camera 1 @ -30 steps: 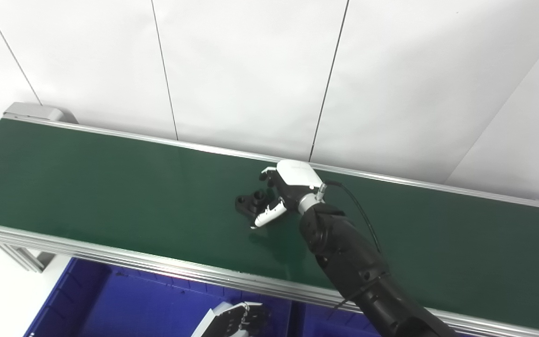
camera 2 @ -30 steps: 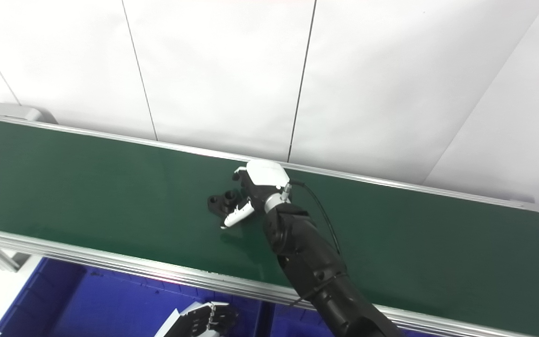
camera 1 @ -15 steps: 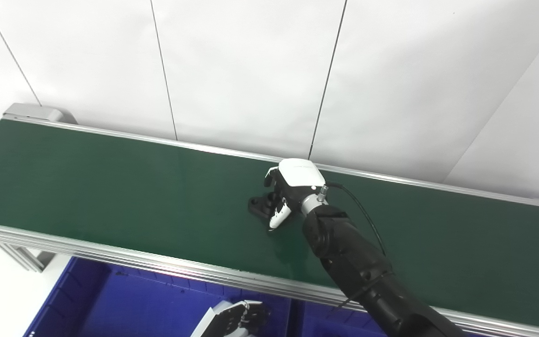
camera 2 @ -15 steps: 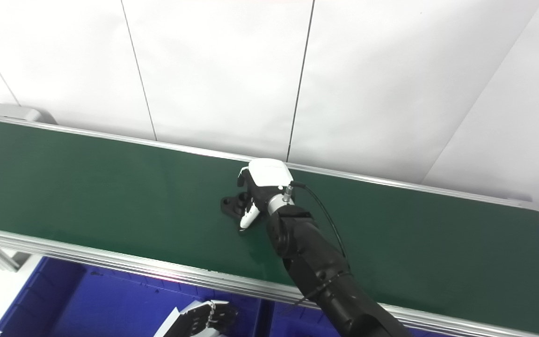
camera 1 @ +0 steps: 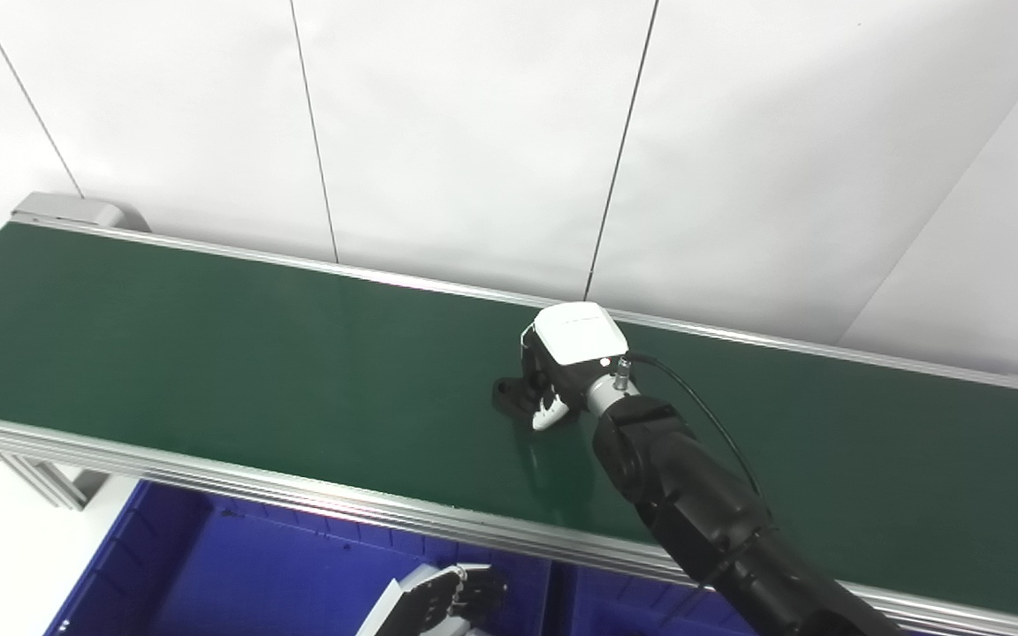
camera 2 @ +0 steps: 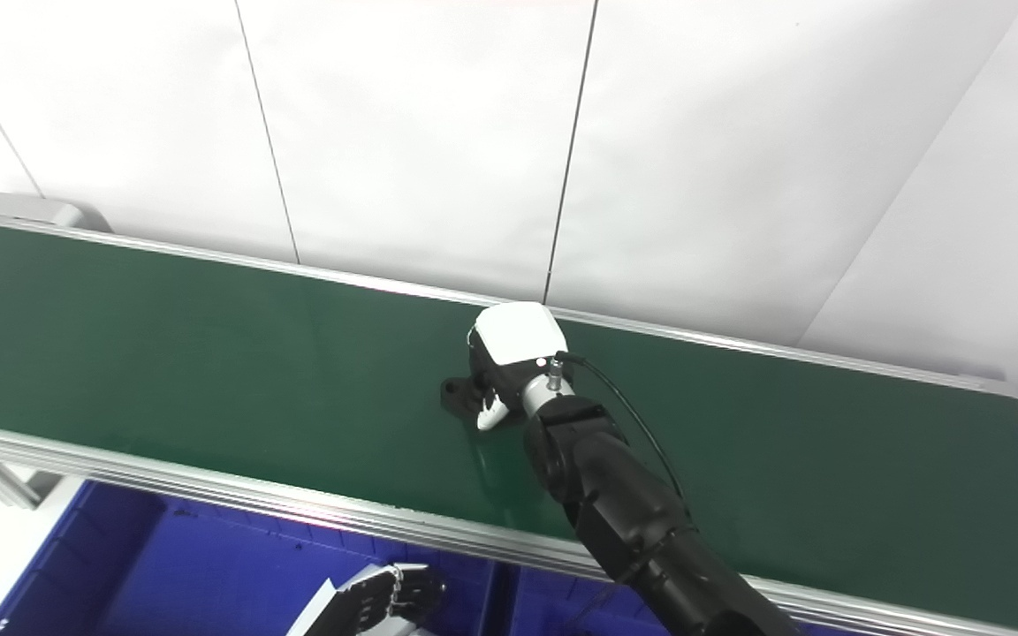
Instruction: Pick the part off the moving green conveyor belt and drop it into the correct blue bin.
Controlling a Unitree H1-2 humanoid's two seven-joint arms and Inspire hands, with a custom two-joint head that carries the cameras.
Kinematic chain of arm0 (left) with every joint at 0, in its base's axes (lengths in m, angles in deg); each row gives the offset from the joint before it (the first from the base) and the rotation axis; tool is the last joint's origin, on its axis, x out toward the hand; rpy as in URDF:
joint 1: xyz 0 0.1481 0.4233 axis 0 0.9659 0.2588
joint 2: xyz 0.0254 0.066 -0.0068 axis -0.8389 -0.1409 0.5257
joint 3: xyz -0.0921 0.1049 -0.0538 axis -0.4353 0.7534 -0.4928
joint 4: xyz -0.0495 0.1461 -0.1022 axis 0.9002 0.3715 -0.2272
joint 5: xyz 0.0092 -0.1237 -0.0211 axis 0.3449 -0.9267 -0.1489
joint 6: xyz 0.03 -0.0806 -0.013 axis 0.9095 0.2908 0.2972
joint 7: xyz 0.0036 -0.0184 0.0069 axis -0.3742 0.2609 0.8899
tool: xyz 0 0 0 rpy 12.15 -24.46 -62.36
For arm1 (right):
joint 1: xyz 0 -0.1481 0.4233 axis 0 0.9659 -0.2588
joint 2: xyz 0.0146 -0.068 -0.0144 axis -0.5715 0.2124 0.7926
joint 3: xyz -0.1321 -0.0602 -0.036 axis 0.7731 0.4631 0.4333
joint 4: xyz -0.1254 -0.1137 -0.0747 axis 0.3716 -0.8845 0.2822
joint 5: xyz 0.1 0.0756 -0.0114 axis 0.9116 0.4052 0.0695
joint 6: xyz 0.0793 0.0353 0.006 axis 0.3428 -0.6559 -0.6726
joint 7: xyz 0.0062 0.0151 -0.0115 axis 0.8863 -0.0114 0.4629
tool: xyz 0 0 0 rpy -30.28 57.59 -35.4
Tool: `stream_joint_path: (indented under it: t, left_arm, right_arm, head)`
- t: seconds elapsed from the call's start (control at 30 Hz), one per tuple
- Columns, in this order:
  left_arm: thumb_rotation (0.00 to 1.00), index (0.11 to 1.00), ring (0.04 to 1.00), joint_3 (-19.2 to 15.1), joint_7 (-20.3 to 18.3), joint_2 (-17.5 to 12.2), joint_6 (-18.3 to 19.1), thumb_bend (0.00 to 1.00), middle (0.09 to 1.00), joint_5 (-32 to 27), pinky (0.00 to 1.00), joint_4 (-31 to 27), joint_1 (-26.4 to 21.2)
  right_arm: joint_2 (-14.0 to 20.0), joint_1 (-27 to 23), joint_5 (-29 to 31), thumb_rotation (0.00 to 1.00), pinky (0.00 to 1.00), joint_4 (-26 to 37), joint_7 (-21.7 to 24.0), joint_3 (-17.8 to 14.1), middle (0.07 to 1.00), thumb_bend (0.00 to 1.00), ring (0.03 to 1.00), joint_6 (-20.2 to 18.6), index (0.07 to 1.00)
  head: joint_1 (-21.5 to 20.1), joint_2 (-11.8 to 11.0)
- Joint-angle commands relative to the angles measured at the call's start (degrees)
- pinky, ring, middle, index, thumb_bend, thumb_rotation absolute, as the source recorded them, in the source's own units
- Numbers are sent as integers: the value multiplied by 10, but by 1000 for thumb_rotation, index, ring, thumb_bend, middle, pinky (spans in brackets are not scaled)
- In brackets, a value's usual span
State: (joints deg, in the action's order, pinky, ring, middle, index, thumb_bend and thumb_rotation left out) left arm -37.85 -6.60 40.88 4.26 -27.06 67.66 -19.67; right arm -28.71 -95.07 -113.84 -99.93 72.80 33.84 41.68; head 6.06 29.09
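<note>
A small black part [camera 1: 512, 397] lies on the green conveyor belt [camera 1: 208, 353], mostly covered by my right hand [camera 1: 562, 353]. The right hand's fingers are curled around the part, with the thumb tip [camera 1: 547, 412] against its near side; the part still rests on the belt. In the right eye view the hand [camera 2: 513, 353] hides all but the part's left end [camera 2: 456, 394]. My left hand [camera 1: 438, 605] hangs low over the blue bin [camera 1: 235, 565], fingers curled, holding nothing.
An aluminium rail [camera 1: 253, 486] runs along the belt's near edge, and another along the far edge below the white wall. A second blue bin [camera 1: 615, 609] lies to the right of a divider, under my right arm.
The part has ridden rightward on the belt. My right hand has followed it and closed from spread fingers to curled around it. The left hand has stayed put.
</note>
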Motion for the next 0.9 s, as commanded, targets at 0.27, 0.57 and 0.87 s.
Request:
stream_joint_path:
  t: [0.27, 0.57, 0.87]
  left_arm:
    - [542, 740, 716, 13, 23, -6, -10, 862, 746, 12, 669, -30, 0]
    - [568, 746, 728, 34, 50, -22, -10, 869, 751, 22, 690, -35, -2]
    - [563, 752, 746, 36, 47, -32, -10, 846, 765, 10, 717, -53, 6]
  right_arm:
    - [59, 70, -13, 0, 399, 175, 48, -29, 461, 532, 416, -6, 493]
    - [84, 166, -18, 0, 315, 451, 133, -132, 471, 533, 343, -49, 485]
    - [75, 241, -37, 0, 387, 577, 166, -200, 466, 531, 408, -54, 486]
  head:
    - [-9, 11]
    - [-20, 23]
    - [-33, 45]
